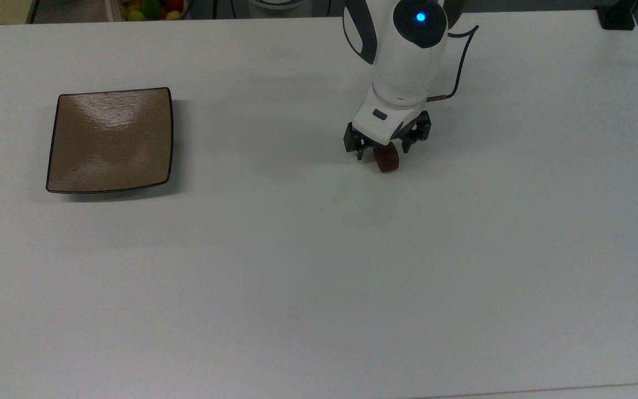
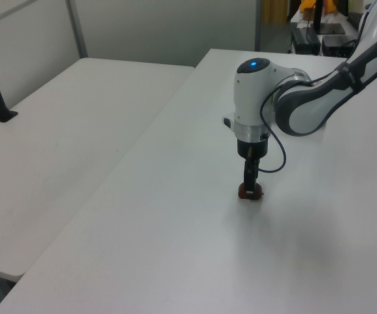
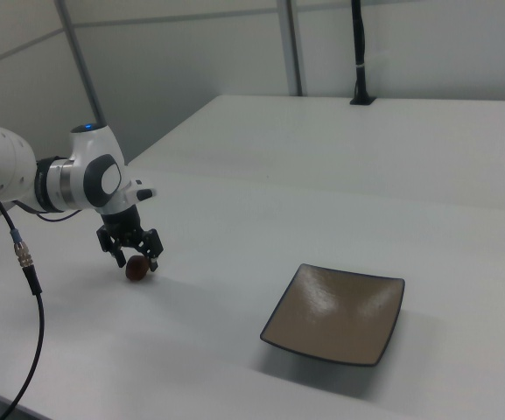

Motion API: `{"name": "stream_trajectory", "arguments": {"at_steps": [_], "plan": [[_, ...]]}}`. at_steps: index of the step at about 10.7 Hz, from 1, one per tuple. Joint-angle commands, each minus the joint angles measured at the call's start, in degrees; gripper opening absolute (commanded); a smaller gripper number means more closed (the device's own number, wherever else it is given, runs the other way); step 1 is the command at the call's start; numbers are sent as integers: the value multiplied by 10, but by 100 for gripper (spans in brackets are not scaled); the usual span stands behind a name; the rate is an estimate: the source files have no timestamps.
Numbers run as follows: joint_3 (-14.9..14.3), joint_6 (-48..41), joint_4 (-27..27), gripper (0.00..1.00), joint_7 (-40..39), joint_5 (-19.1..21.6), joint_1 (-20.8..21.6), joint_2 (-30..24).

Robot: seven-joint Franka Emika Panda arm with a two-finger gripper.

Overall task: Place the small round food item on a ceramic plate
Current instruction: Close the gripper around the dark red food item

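Here the gripper (image 1: 384,153) is down at the white table (image 1: 319,266), fingers spread either side of the small round food item (image 1: 387,160). Its long axis runs up-down in the top view. The ceramic plate (image 1: 109,140) sits well apart toward the top view's left.

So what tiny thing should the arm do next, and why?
Probably close its fingers on the small round food item. The end effector is down at the table with one finger on each side of the lump, and they look spread, not pinching. The ceramic plate sits empty, away toward the top view's left.
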Motion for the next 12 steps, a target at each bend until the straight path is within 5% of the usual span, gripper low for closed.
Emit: {"name": "stream_trajectory", "arguments": {"at_steps": [1, 5, 12], "plan": [[7, 13, -17, 64, 12, -12, 0, -3], [8, 13, -18, 12, 11, -12, -2, -3], [7, -24, -9, 6, 10, -9, -19, -61]]}}
